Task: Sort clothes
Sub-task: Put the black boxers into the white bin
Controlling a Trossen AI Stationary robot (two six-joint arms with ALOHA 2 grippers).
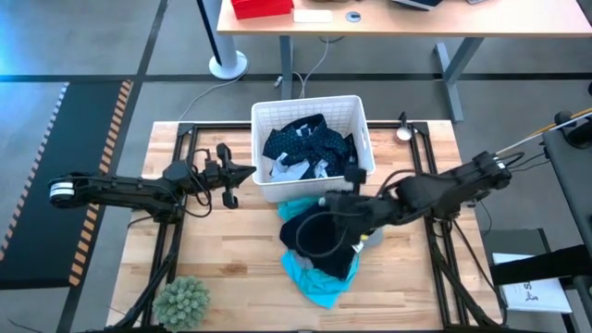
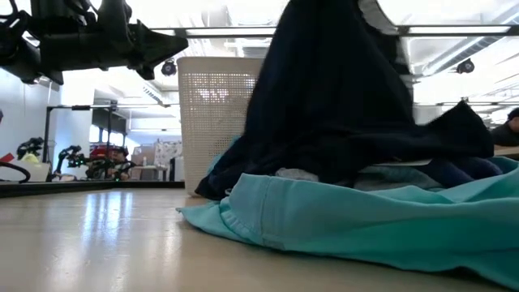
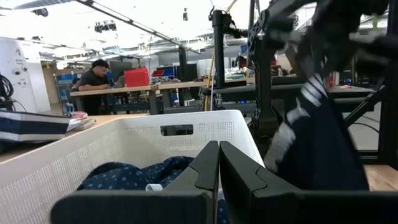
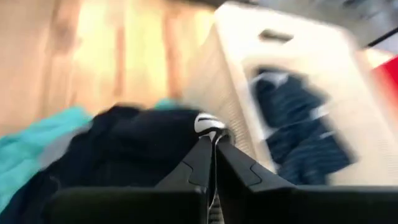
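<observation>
Navy garment (image 1: 319, 233) is hanging from my right gripper (image 1: 335, 205), pinched; left gripper (image 1: 242, 172) is idling pressed together beside the basket (image 1: 356, 120).

Left gripper (image 1: 242, 172) held level, fingers (image 3: 205, 171) pressed together, right gripper (image 1: 331, 208) angled down — fingers pinched closed

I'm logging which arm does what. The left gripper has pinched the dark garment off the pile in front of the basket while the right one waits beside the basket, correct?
Not quite: the arms are swapped. The high view shows the right gripper shut on the dark garment at the pile in front of the basket, while the left gripper, shut and empty, waits beside the basket.
</observation>
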